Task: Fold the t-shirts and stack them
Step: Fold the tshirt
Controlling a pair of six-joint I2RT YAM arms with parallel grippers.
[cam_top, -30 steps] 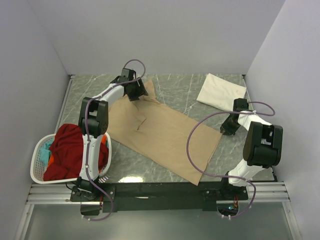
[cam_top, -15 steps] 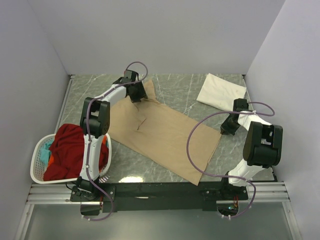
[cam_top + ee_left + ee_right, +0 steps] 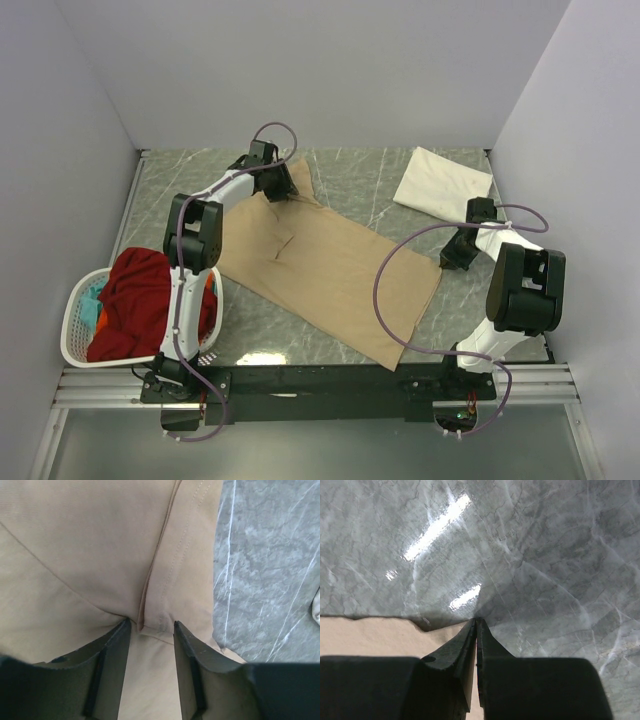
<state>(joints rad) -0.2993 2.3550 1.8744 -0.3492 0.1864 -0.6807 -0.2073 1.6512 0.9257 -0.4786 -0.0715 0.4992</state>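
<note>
so the tan shirt [image 3: 330, 265] runs diagonally, left gripper [image 3: 150, 626] half-open straddling its far sleeve seam, right gripper [image 3: 476, 621] pinched shut on the far hem corner

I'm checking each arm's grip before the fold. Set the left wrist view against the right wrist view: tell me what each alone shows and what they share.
Only the left wrist: the left gripper open, its fingers astride a raised ridge of cloth by a stitched seam of the tan t-shirt. Only the right wrist: the right gripper shut on the shirt's edge, with bright glare on the stone beyond. Both: the tan t-shirt lying on the grey marbled table.
</note>
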